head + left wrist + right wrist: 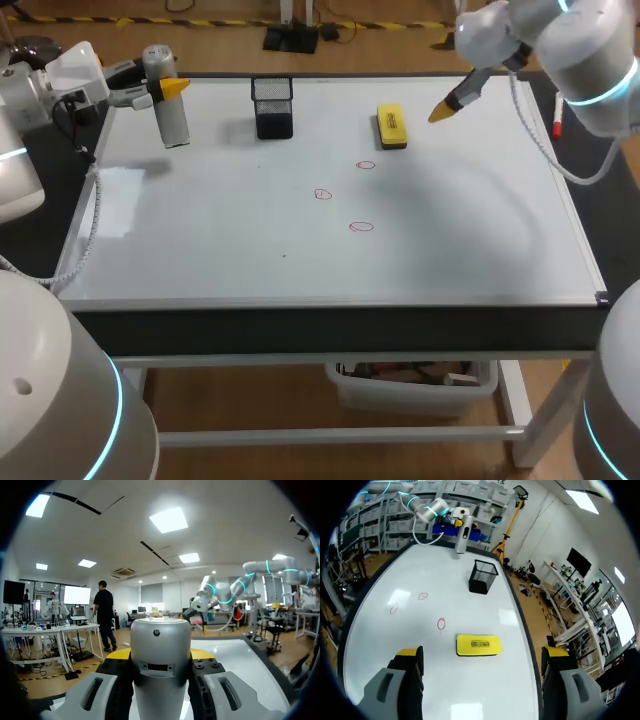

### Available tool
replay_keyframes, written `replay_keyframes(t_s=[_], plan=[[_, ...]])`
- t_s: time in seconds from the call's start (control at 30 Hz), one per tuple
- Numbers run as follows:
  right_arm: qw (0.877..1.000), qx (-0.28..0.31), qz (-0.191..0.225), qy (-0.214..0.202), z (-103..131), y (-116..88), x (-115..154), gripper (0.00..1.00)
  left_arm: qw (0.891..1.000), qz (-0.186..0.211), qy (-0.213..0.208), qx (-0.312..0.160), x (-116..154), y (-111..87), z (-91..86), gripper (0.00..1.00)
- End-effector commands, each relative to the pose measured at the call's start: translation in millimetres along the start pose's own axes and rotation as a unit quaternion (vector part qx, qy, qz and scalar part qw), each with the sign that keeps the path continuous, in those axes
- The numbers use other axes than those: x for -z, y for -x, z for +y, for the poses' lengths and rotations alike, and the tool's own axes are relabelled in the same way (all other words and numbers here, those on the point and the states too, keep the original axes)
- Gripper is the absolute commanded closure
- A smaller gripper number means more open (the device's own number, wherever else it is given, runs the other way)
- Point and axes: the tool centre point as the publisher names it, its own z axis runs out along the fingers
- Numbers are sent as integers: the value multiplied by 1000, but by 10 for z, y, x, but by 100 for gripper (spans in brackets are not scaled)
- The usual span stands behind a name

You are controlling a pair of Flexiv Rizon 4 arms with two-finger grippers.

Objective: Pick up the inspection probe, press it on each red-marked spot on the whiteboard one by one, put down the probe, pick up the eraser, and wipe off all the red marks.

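The left gripper [165, 88] is clamped on the grey probe [173, 120], holding it upright over the far left corner of the whiteboard [200, 250]; whether its lower end touches the board cannot be told. Three red marks [361, 227] sit close together near the middle of the board. The yellow eraser [391, 126] lies flat beyond them, with a black mesh cup [273, 106] further left. The right gripper [445, 110] hangs just beside the eraser, fingers spread wide, holding nothing and not touching it.
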Motion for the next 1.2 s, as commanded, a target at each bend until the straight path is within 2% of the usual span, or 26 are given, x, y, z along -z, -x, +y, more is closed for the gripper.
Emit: replay_keyframes(t_s=[0.03, 0.67, 0.77, 0.83, 0.9, 0.93, 1.0, 1.13, 1.2], plan=[[826, 354, 388, -203, 12, 65, -79, 0, 1000, -3, -1, -2, -4, -14, -6, 100], [826, 354, 388, -203, 12, 65, -79, 0, 1000, -3, -1, -2, -4, -14, -6, 100], [792, 424, 396, -191, 27, 71, -227, 0, 1000, -3, -1, -2, -4, -14, -6, 100], [759, 485, 402, -168, 41, 10, -344, 0, 1000, -3, -1, -2, -4, -14, -6, 100], [736, 504, 418, -172, 19, -60, -428, 0, 1000, -3, -1, -2, -4, -14, -6, 100], [728, 519, 416, -165, 5, -95, -464, 0, 1000, -3, -1, -2, -4, -14, -6, 100], [718, 533, 418, -157, -26, -152, -509, 0, 1000, -3, -1, -2, -4, -14, -6, 100], [685, 572, 423, -160, -44, -242, -581, 0, 1000, -3, -1, -2, -4, -14, -6, 100], [672, 597, 409, -157, -44, -273, -597, 0, 1000, -3, -1, -2, -4, -14, -6, 100]])
